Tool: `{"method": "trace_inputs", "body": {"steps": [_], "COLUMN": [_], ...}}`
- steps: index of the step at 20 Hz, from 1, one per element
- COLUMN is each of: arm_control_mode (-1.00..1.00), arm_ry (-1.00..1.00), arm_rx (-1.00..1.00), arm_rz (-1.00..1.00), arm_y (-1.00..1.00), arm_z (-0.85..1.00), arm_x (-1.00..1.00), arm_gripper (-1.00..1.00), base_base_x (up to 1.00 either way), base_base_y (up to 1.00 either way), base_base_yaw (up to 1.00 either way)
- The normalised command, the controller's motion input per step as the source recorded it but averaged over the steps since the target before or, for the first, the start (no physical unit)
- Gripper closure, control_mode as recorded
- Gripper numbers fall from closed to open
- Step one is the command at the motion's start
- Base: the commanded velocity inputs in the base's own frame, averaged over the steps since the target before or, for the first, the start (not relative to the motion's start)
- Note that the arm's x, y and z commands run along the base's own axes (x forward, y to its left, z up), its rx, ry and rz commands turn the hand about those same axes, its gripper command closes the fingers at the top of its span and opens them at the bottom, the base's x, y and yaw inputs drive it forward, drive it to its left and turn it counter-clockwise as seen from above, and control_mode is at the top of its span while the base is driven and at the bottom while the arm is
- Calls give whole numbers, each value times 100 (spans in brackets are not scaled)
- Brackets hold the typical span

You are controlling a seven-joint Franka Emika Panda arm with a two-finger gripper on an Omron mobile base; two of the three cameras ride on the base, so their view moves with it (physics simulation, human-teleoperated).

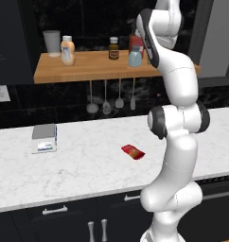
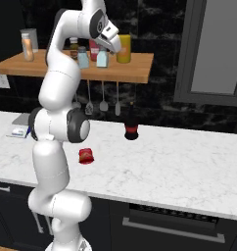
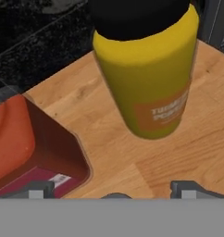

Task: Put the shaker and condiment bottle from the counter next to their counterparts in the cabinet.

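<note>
Jaws wide apart, the grey cap of a shaker between them; gripper up at shelf height, tips over bare wood of the cabinet. Just past the tips, a yellow bottle with a black cap and an orange label, upright on the plank. To its left in the hand view, a red jar with a dark side and a small white label near its base.

From the left base view: shaker upright on the cabinet, toward the right end, partly behind the arm. Small brown bottle just left of it, a little farther back. Farther left, a pale orange bottle with a white cap, and a grey cup at the far left end. Four utensils hanging under the plank.

From the right base view: two pale blue shakers side by side on the shelf, one left, the other right, close beside the hand; cannot tell which is which.

Small red snack packet lying flat on the counter, mid-counter, well apart from everything else. Small grey scale on the counter to the left. Dark bottle with a red label upright on the counter near the back wall, right of the arm.
</note>
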Motion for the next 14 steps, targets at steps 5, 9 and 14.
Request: {"method": "trace_inputs", "body": {"steps": [5,9,14], "arm_control_mode": [-100,-100,-100], "arm_ry": [-10,-11,-5], "arm_rx": [0,0,0], "arm_rz": [0,0,0], "arm_y": [-11,-16,-8], "arm_z": [-4,0,-13], "arm_x": [-30,-47,-56], "arm_gripper": [-100,-100,-100], "base_base_x": [0,0,0], "base_base_y": [0,0,0], "base_base_yaw": [0,0,0]}}
